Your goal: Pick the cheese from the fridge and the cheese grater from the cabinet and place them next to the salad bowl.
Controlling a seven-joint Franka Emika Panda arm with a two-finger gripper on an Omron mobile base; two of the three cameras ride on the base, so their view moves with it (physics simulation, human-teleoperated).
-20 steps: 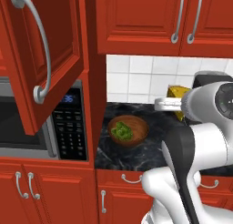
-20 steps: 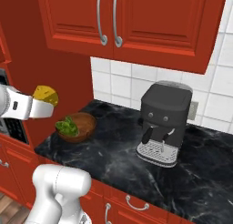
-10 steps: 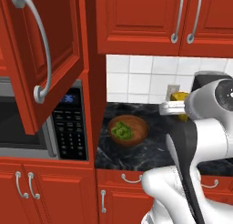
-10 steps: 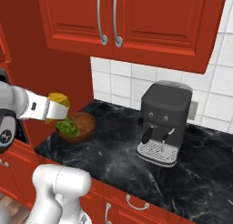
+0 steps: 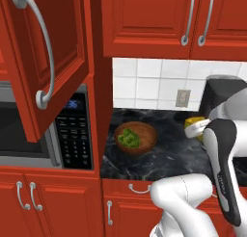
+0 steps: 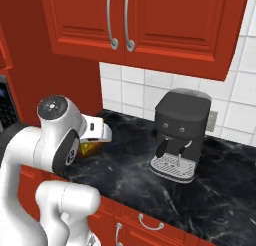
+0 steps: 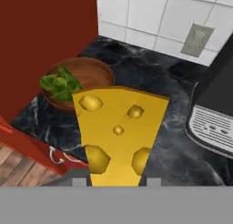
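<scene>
Our hand (image 7: 116,182) was closed on the cheese (image 7: 119,132), carried above the desk (image 7: 168,141). The salad bowl (image 7: 82,79) lay beyond, to its left. We judged lowering onto bare desk beside it, clear of its rim, best.

black marbled counter (image 5: 164,156), wooden salad bowl (image 5: 135,138) of greens at its left, dark coffee machine (image 6: 179,135) at its right

My hand (image 6: 98,131) hangs over the dark counter (image 6: 220,190), cheese (image 6: 89,147) beneath it, coffee machine (image 6: 180,135) alongside.
</scene>
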